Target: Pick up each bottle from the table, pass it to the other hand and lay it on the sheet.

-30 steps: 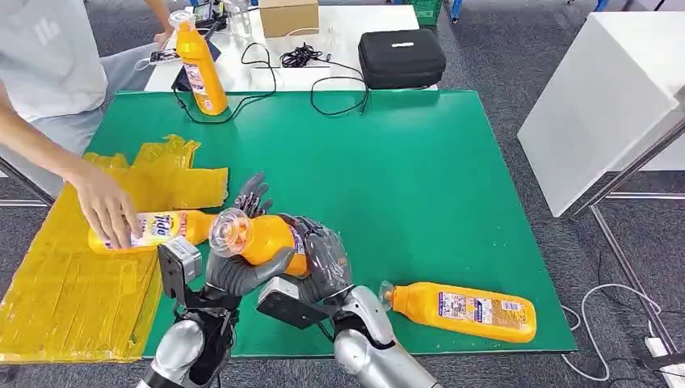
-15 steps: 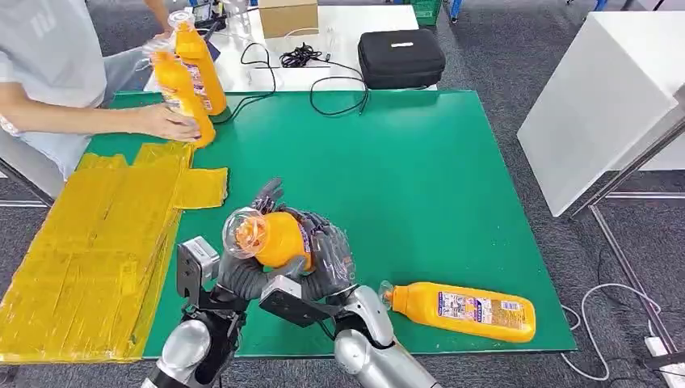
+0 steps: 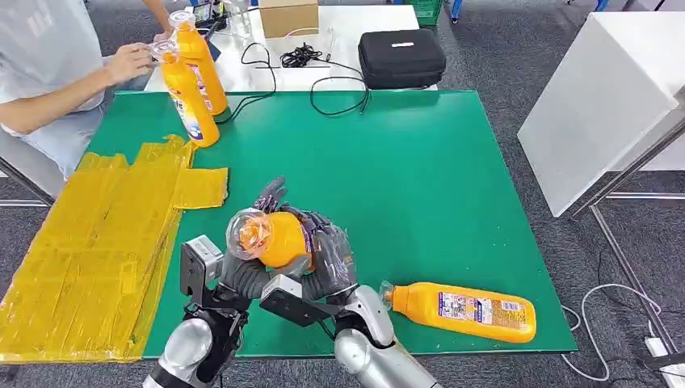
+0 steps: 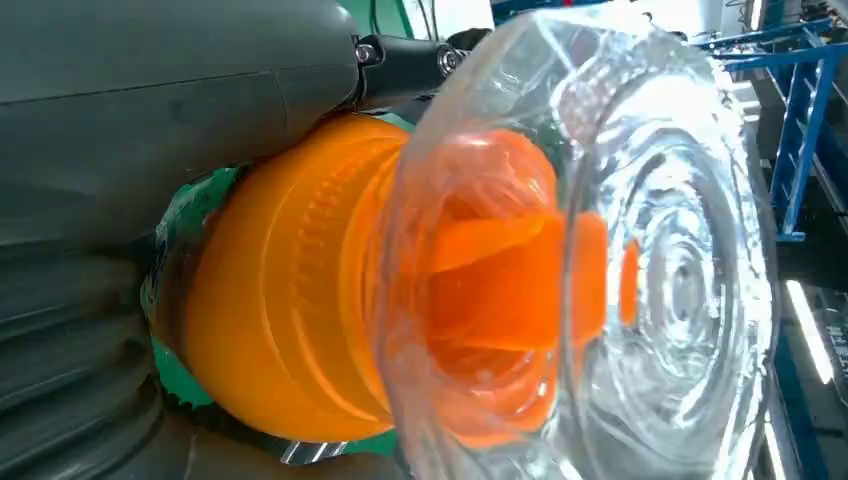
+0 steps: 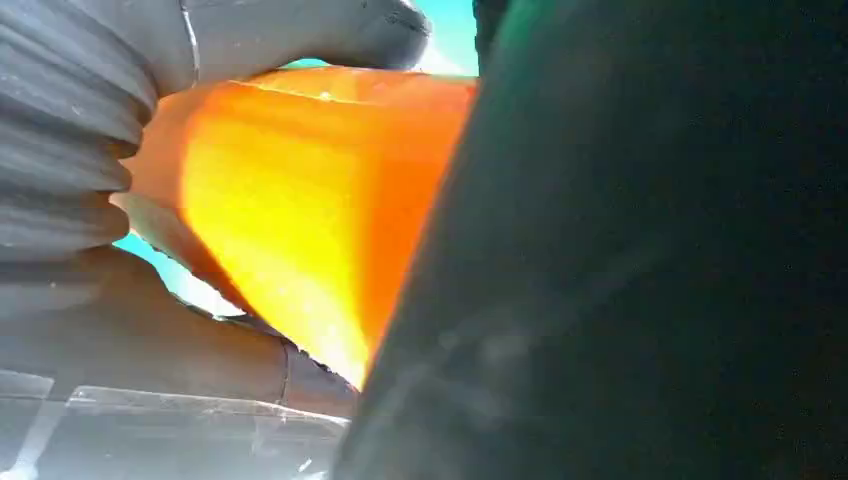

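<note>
From the head view, both hands meet well above the near part of the green mat [image 3: 420,178]. Between them sits an orange bottle [image 3: 279,238], with its clear cap [image 3: 246,230] pointing up toward the camera. The left hand [image 3: 242,271] is open beside the bottle, its fingers stretched out. The right hand [image 3: 327,255] curls its dark fingers on the other side of the same bottle. Only the right hand is clamped on it.

Past the right hand's fingers, a second bottle [image 3: 460,309] lies flat on the mat, near the mat's close edge. Beyond both hands the mat is wide and bare, all the way to its far edge. On the left hand's side lies the yellow sheet [image 3: 97,250], crinkly, with its edge just beside the left arm. Far off at the mat's corner stand two more bottles [image 3: 194,81], and a person's hand [image 3: 129,58] is near the cap of one of them. A black case [image 3: 401,56] rests on the white table [image 3: 339,32] past the mat.

In the left wrist view, the clear cap [image 4: 610,260] is very close and big. The orange bottle [image 4: 290,290] sits against the grey thumb [image 4: 180,110].

In the right wrist view, the orange bottle [image 5: 300,210] is squeezed between the grey thumb [image 5: 290,35] and a dark finger [image 5: 620,260].
</note>
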`<state>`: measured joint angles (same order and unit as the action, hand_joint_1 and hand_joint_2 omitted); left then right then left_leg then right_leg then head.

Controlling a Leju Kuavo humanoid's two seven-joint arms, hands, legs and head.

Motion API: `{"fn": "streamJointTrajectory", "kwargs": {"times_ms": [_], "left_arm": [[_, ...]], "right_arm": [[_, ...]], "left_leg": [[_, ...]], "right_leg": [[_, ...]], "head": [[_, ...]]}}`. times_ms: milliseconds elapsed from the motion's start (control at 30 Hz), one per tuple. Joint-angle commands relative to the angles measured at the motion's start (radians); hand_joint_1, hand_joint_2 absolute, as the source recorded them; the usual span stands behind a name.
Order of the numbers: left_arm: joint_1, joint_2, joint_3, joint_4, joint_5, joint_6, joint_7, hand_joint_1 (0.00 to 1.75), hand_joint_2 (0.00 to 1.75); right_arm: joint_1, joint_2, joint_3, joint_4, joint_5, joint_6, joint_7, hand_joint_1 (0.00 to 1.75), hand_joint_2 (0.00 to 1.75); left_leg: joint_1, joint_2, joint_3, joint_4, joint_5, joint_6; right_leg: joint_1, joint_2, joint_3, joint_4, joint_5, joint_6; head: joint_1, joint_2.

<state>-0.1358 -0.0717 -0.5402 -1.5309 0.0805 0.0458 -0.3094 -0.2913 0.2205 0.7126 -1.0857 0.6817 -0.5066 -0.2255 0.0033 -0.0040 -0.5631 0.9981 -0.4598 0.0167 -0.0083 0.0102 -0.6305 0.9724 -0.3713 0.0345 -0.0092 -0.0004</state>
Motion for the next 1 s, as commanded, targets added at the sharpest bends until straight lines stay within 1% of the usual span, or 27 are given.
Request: {"fn": "streamJointTrajectory", "kwargs": {"times_ms": [33, 100, 133, 167, 200, 233, 267, 300, 367, 400, 467, 500, 567, 600, 700, 733, 767, 800, 867, 900, 933, 1000], "left_arm": [[-0.034, -0.008, -0.041, 0.038, -0.024, 0.029, -0.018, 0.0, 1.75], [-0.037, -0.011, -0.041, 0.035, -0.032, 0.042, -0.018, 0.0, 1.75], [-0.037, -0.012, -0.042, 0.033, -0.04, 0.051, -0.02, 0.17, 1.75], [-0.035, -0.012, -0.043, 0.032, -0.044, 0.057, -0.022, 0.89, 1.75], [-0.033, -0.012, -0.043, 0.03, -0.054, 0.069, -0.026, 1.54, 1.75], [-0.033, -0.009, -0.046, 0.028, -0.061, 0.075, -0.028, 1.75, 1.75], [-0.032, -0.008, -0.046, 0.027, -0.064, 0.078, -0.029, 1.75, 1.75], [-0.031, -0.008, -0.046, 0.026, -0.076, 0.089, -0.034, 1.75, 1.75], [-0.03, -0.008, -0.051, 0.024, -0.101, 0.107, -0.041, 1.75, 1.75], [-0.029, -0.008, -0.054, 0.023, -0.111, 0.114, -0.044, 1.75, 1.75], [-0.029, -0.008, -0.055, 0.023, -0.112, 0.115, -0.045, 1.75, 1.75], [-0.029, -0.008, -0.055, 0.023, -0.112, 0.115, -0.045, 1.75, 1.75], [-0.029, -0.008, -0.055, 0.023, -0.112, 0.115, -0.045, 1.75, 1.75], [-0.029, -0.008, -0.055, 0.023, -0.112, 0.115, -0.045, 1.75, 1.75], [-0.029, -0.008, -0.055, 0.023, -0.112, 0.115, -0.045, 1.75, 1.75], [-0.029, -0.008, -0.055, 0.023, -0.112, 0.115, -0.045, 1.75, 1.75], [-0.029, -0.008, -0.055, 0.023, -0.112, 0.115, -0.045, 1.75, 1.75], [-0.029, -0.008, -0.055, 0.023, -0.112, 0.115, -0.045, 1.75, 1.75], [-0.029, -0.008, -0.055, 0.023, -0.112, 0.115, -0.045, 1.75, 1.75], [-0.029, -0.008, -0.055, 0.023, -0.112, 0.115, -0.045, 1.75, 1.75], [-0.029, -0.008, -0.055, 0.023, -0.112, 0.115, -0.045, 1.75, 1.75], [-0.029, -0.008, -0.055, 0.023, -0.112, 0.115, -0.045, 1.75, 1.75]], "right_arm": [[-0.044, -0.017, 0.05, 0.024, -0.008, 0.059, -0.007, 1.75, 1.75], [-0.043, -0.012, 0.054, 0.028, -0.014, 0.061, -0.01, 1.75, 1.75], [-0.042, -0.012, 0.055, 0.027, -0.018, 0.06, -0.013, 1.75, 1.75], [-0.04, -0.014, 0.056, 0.023, -0.018, 0.057, -0.014, 1.75, 1.75], [-0.039, -0.016, 0.056, 0.019, -0.019, 0.055, -0.013, 1.75, 1.75], [-0.038, -0.019, 0.055, 0.016, -0.02, 0.055, -0.013, 1.75, 1.75], [-0.035, -0.02, 0.054, 0.014, -0.021, 0.054, -0.014, 1.75, 1.75], [-0.033, -0.021, 0.053, 0.011, -0.024, 0.055, -0.014, 1.75, 1.75], [-0.026, -0.02, 0.05, 0.012, -0.031, 0.057, -0.018, 1.75, 1.75], [-0.022, -0.021, 0.051, 0.013, -0.031, 0.056, -0.022, 1.75, 1.75], [-0.022, -0.021, 0.051, 0.013, -0.031, 0.055, -0.022, 1.75, 1.75], [-0.022, -0.021, 0.051, 0.013, -0.031, 0.055, -0.022, 1.75, 1.75], [-0.022, -0.021, 0.051, 0.013, -0.031, 0.055, -0.022, 1.75, 1.75], [-0.022, -0.021, 0.051, 0.013, -0.031, 0.055, -0.022, 1.75, 1.75], [-0.022, -0.021, 0.051, 0.013, -0.031, 0.055, -0.022, 1.75, 1.75], [-0.022, -0.021, 0.051, 0.013, -0.031, 0.055, -0.022, 1.75, 1.75], [-0.022, -0.021, 0.051, 0.013, -0.031, 0.055, -0.022, 1.75, 1.75], [-0.022, -0.021, 0.051, 0.013, -0.031, 0.055, -0.022, 1.75, 1.75], [-0.022, -0.021, 0.051, 0.013, -0.031, 0.055, -0.022, 1.75, 1.75], [-0.022, -0.021, 0.051, 0.013, -0.031, 0.055, -0.022, 1.75, 1.75], [-0.022, -0.021, 0.051, 0.013, -0.031, 0.055, -0.022, 1.75, 1.75], [-0.022, -0.021, 0.051, 0.013, -0.031, 0.055, -0.022, 1.75, 1.75]], "left_leg": [[0.0, -0.001, 0.004, 0.0, -0.002, -0.001], [0.001, -0.001, 0.004, 0.0, -0.002, -0.001], [0.001, -0.001, 0.003, 0.0, -0.001, 0.0], [0.0, -0.001, 0.002, 0.0, -0.001, 0.0], [0.001, -0.001, 0.004, 0.0, -0.002, -0.001], [0.0, -0.001, 0.003, 0.0, -0.001, 0.0], [0.0, -0.001, 0.002, 0.0, -0.001, 0.0], [0.0, -0.001, 0.005, 0.0, -0.002, -0.001], [0.0, -0.001, 0.002, 0.0, -0.001, 0.0], [0.001, -0.001, 0.005, 0.0, -0.002, -0.001], [0.0, -0.001, 0.003, -0.001, -0.001, 0.0], [0.001, -0.001, 0.005, -0.001, -0.002, -0.001], [0.0, -0.001, 0.003, -0.001, -0.001, 0.0], [0.001, -0.001, 0.005, -0.001, -0.002, -0.001], [0.0, -0.001, 0.002, -0.001, 0.0, 0.0], [0.0, -0.001, 0.004, -0.001, -0.002, 0.0], [0.0, -0.001, 0.003, -0.001, -0.001, 0.0], [0.001, -0.001, 0.005, -0.001, -0.002, -0.001], [0.0, -0.001, 0.003, 0.0, -0.001, 0.0], [0.001, -0.001, 0.005, 0.0, -0.002, -0.001], [0.0, -0.001, 0.002, -0.001, -0.001, 0.0], [0.001, -0.001, 0.005, -0.001, -0.002, -0.001]], "right_leg": [[0.001, -0.002, 0.005, 0.0, -0.002, -0.001], [0.001, -0.002, 0.005, 0.0, -0.002, -0.001], [0.001, -0.002, 0.003, 0.0, -0.001, -0.001], [0.0, -0.002, 0.002, 0.0, -0.001, 0.0], [0.001, -0.002, 0.004, 0.0, -0.002, -0.001], [0.0, -0.002, 0.003, 0.0, -0.001, -0.001], [0.0, -0.002, 0.003, 0.0, -0.001, 0.0], [0.001, -0.002, 0.005, 0.0, -0.002, -0.001], [0.0, -0.002, 0.002, 0.0, -0.001, 0.0], [0.001, -0.002, 0.006, -0.001, -0.002, -0.001], [0.0, -0.002, 0.003, -0.001, -0.001, 0.0], [0.001, -0.002, 0.005, -0.001, -0.002, -0.001], [0.0, -0.002, 0.003, 0.0, -0.001, 0.0], [0.001, -0.002, 0.005, -0.001, -0.002, -0.001], [0.0, -0.001, 0.002, -0.001, -0.001, 0.0], [0.001, -0.002, 0.005, 0.0, -0.002, -0.001], [0.0, -0.002, 0.003, -0.001, -0.001, 0.0], [0.001, -0.002, 0.006, -0.001, -0.002, -0.001], [0.001, -0.002, 0.003, -0.001, -0.001, 0.0], [0.001, -0.002, 0.005, 0.0, -0.002, -0.001], [0.0, -0.002, 0.003, -0.001, -0.001, 0.0], [0.001, -0.002, 0.005, -0.001, -0.002, -0.001]], "head": [[0.0, 0.0], [0.0, 0.0], [0.0, 0.0], [0.0, 0.0], [0.0, 0.0], [0.0, 0.0], [0.0, 0.0], [0.0, 0.0], [0.0, 0.0], [0.0, 0.0], [0.0, 0.0], [0.0, 0.0], [0.0, 0.0], [0.0, 0.0], [0.0, 0.0], [0.0, 0.0], [0.0, 0.0], [0.0, 0.0], [0.0, 0.0], [0.0, 0.0], [0.0, 0.0], [0.0, 0.0]]}}
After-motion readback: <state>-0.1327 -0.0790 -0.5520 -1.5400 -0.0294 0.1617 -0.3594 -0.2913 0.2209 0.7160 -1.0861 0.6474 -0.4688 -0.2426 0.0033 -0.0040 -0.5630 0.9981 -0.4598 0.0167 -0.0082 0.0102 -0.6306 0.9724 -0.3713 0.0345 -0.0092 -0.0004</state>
